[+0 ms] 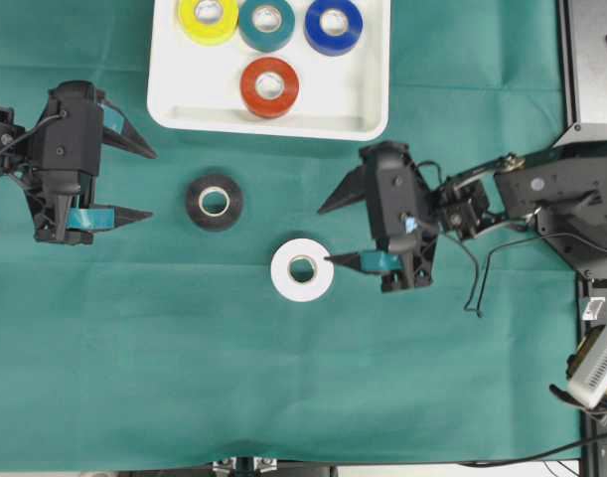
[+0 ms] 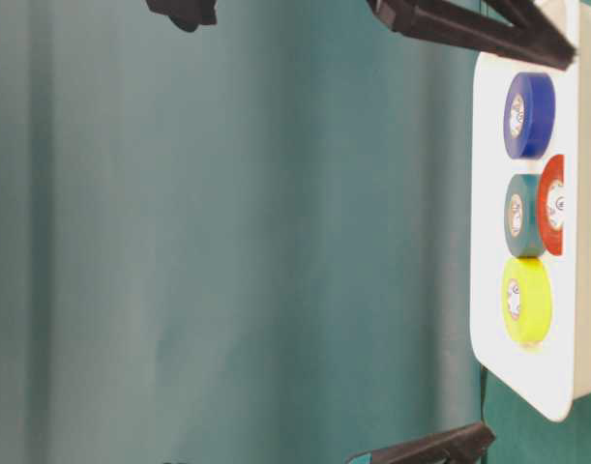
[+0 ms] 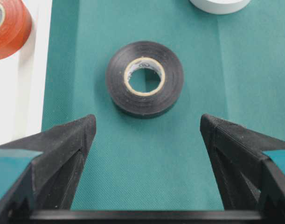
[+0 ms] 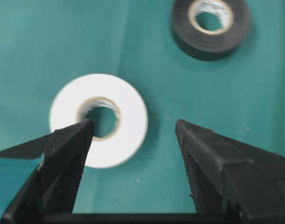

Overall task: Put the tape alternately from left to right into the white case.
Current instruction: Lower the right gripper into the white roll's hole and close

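Observation:
The white case (image 1: 358,104) lies at the back centre and holds yellow (image 1: 208,18), teal (image 1: 266,24), blue (image 1: 333,25) and red (image 1: 269,86) tape rolls. A black tape roll (image 1: 215,202) lies flat on the green cloth below it, with a white tape roll (image 1: 302,269) further right and nearer. My left gripper (image 1: 152,184) is open to the left of the black roll (image 3: 144,78), which lies just ahead of its empty jaws (image 3: 148,123). My right gripper (image 1: 323,237) is open beside the white roll (image 4: 99,120). One finger stands over that roll's rim, the other over bare cloth.
Grey equipment (image 1: 591,60) and a loose cable (image 1: 477,288) occupy the right edge. The case's rim (image 3: 32,70) with the red roll (image 3: 4,28) lies left of the left gripper's jaws. In the table-level view the case (image 2: 488,319) stands at the right.

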### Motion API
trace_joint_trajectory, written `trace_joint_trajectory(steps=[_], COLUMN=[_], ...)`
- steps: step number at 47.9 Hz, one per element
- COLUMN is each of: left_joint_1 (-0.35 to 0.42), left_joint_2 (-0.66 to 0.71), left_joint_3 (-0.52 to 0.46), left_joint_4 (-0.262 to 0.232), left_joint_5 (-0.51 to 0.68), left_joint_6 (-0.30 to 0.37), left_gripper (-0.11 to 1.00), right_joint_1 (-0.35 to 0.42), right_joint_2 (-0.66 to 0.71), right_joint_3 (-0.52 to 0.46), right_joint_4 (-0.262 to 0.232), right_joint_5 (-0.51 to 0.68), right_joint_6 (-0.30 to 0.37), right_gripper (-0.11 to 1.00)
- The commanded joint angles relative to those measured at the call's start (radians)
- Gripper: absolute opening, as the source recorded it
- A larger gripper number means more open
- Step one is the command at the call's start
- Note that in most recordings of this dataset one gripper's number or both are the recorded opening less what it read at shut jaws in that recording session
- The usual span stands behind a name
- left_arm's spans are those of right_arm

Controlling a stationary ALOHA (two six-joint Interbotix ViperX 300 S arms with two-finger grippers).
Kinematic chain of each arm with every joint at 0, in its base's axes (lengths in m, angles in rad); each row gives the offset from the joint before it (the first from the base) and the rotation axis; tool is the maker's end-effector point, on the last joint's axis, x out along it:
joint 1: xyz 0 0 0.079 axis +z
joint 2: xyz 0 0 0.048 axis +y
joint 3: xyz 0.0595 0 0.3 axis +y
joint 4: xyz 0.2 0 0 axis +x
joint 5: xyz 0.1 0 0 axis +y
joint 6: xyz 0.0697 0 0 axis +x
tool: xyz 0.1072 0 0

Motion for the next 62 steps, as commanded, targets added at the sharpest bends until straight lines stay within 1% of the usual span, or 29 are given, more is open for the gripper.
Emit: trace_joint_trajectory(steps=[1,11,27,40,52,62], left_joint_1=[-0.005,-0.005,-0.005,-0.005,-0.005,-0.005], left_joint_2=[-0.006,-0.006,-0.003,-0.002,-0.002,-0.002], left_joint_3=[-0.012,-0.012,-0.011,-0.011,-0.009,-0.009], left_joint_4=[-0.002,0.000,-0.002,-0.002,0.000,0.000], left_joint_5=[-0.008,-0.008,-0.008,-0.008,-0.008,-0.008], left_joint_6=[-0.002,-0.002,-0.002,-0.002,-0.002,-0.002], left_gripper=[0.75,0.75,0.75,0.75,0.75,0.75], right_joint_1=[0.023,0.029,0.029,0.014,0.003,0.003], right_joint_2=[0.009,0.057,0.150,0.224,0.264,0.270], right_joint_3=[-0.041,-0.078,-0.127,-0.170,-0.181,-0.187], right_joint_4=[0.003,0.003,0.003,0.003,0.003,0.003], right_joint_5=[-0.006,0.008,0.077,0.127,0.130,0.130], right_joint_6=[0.000,0.000,0.000,0.000,0.000,0.000], right_gripper=[0.78,0.78,0.78,0.78,0.78,0.78])
